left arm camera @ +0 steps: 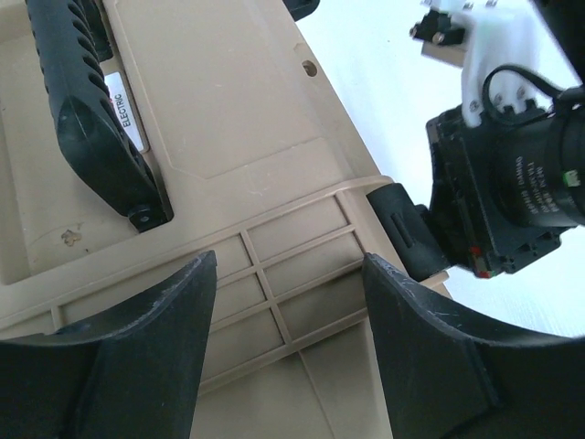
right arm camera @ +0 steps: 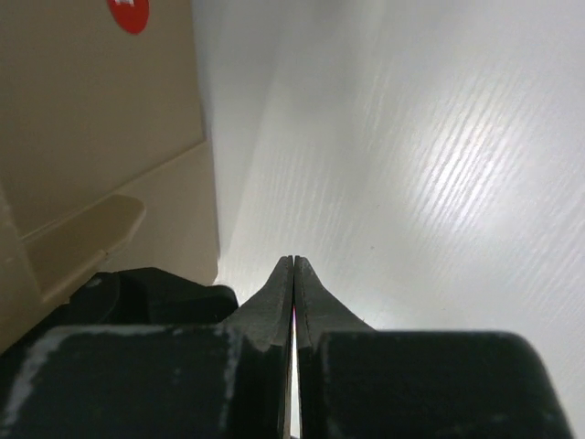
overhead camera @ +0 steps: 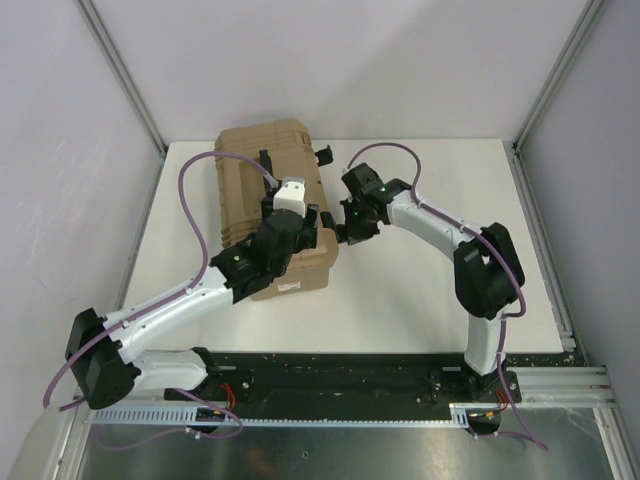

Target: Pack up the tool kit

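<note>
Tool kit [overhead camera: 250,170] sits lid shut at rear-left of table [overhead camera: 420,300]. L gripper [left arm camera: 288,263] spread over lid, holding nothing; R gripper [right arm camera: 293,262] pressed together, empty, beside latch [left arm camera: 402,224]. Judged step: latching. Next calls for pressing latch home.

Tan toolbox [overhead camera: 250,150], black handle [left arm camera: 91,119]
</note>
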You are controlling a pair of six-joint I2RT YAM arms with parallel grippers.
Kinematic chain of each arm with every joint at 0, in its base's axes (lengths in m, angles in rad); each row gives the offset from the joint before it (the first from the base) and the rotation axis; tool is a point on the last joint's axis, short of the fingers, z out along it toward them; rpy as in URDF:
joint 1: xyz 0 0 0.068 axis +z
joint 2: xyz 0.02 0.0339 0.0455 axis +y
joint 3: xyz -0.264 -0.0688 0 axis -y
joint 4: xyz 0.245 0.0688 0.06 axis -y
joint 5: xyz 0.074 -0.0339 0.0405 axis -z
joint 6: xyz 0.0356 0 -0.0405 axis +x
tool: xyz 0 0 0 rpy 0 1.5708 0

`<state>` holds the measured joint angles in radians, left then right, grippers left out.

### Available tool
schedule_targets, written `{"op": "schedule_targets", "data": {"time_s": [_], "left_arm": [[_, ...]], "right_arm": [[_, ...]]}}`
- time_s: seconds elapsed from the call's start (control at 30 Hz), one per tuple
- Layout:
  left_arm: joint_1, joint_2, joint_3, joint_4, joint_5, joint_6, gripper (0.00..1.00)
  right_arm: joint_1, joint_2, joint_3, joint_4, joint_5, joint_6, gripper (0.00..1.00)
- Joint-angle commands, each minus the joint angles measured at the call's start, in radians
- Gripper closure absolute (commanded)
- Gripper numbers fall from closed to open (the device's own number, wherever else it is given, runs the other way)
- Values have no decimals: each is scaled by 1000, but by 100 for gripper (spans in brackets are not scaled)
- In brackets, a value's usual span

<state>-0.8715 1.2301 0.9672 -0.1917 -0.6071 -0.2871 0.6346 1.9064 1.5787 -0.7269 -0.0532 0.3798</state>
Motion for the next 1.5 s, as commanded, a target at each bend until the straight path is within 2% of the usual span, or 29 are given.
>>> {"op": "schedule_targets", "data": {"time_s": [0.0, 0.27, 0.67, 1.07, 1.33, 1.47], "left_arm": [[-30, 99, -108, -208, 303, -73, 32], [-37, 143, -137, -200, 349, -51, 37], [-38, 144, -158, -170, 376, -61, 38], [-40, 134, -184, -118, 460, -62, 41], [-38, 59, -186, -119, 381, -71, 41], [-38, -27, -149, -132, 309, -61, 35]], "right_arm": [[53, 41, -17, 106, -115, 35, 100], [62, 88, -22, 197, -127, 34, 100], [72, 143, 3, 240, -186, 18, 100], [72, 117, -105, 454, -344, 156, 100], [13, 14, -201, 461, -241, 241, 100], [-46, -80, -278, 436, -162, 273, 98]]}}
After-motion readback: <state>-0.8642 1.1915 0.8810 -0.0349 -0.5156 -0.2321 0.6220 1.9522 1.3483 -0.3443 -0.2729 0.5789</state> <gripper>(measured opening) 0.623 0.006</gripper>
